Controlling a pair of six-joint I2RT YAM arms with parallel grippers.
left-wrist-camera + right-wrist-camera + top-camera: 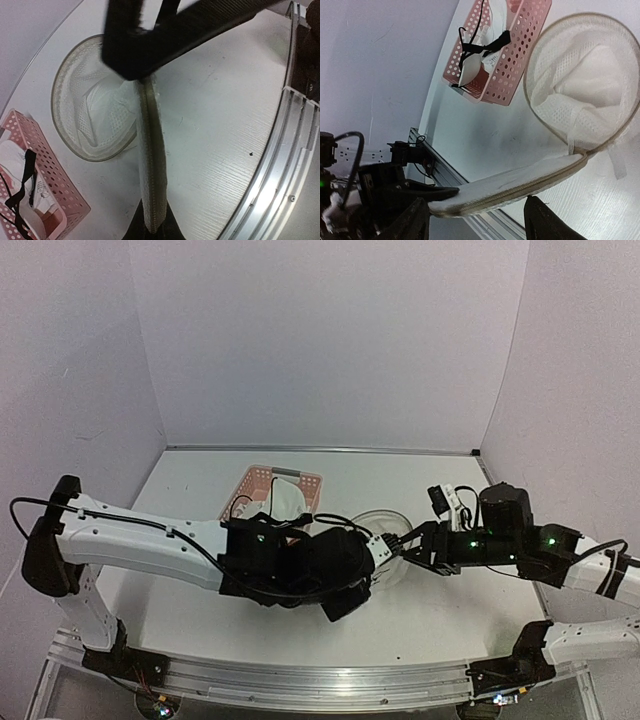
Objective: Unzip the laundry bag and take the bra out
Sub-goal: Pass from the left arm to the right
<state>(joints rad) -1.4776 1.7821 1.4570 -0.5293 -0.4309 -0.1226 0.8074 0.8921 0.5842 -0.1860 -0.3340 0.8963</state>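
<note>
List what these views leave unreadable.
- Top external: left gripper's hold on the laundry bag hidden under its own wrist.
- Left wrist: bra in pink basket cut off by the frame edge.
- All views: zipper pull too small to find; bag's white folds hide anything left inside.

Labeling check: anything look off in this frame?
One hoop end of the laundry bag stands on edge, pinched by the left end effector, while the other end lies flat. The bra sits in the pink basket, black strap looping over its rim.
</note>
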